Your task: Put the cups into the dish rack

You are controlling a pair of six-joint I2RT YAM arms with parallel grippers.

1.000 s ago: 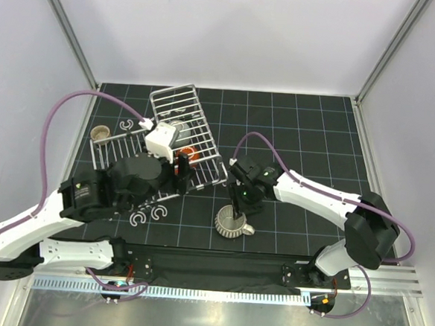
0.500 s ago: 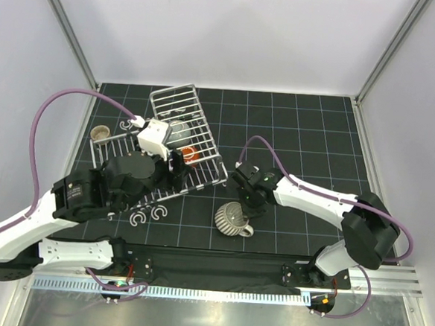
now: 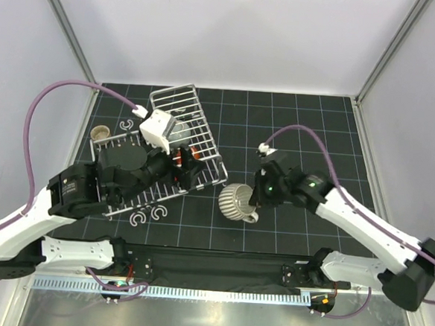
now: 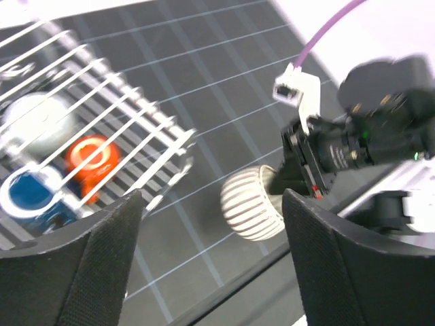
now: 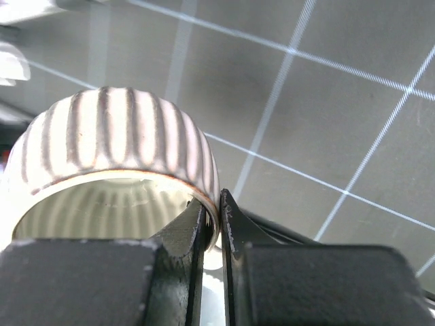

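Observation:
My right gripper (image 3: 254, 200) is shut on the rim of the cream cup with dark stripes (image 3: 236, 201), one finger inside and one outside (image 5: 216, 216), holding it tipped on its side above the mat. The cup also shows in the left wrist view (image 4: 250, 202) and takes up the left part of the right wrist view (image 5: 115, 149). The dish rack (image 3: 193, 131) lies at the back left. In its basket sit an orange-red cup (image 4: 88, 157), a dark blue cup (image 4: 30, 193) and a speckled grey cup (image 4: 37, 122). My left gripper (image 4: 211, 272) is open and empty beside the rack's near corner. A small tan cup (image 3: 100, 133) stands left of the rack.
Small white C-shaped hooks (image 3: 148, 216) lie on the mat in front of the rack, and more lie at its back left (image 3: 124, 127). The black gridded mat (image 3: 309, 132) ends at pale enclosure walls on three sides. Purple cables loop over both arms.
My right gripper has lifted the striped cup off the mat and tipped it onto its side, the arm swinging right. My left arm has shifted slightly back along the rack.

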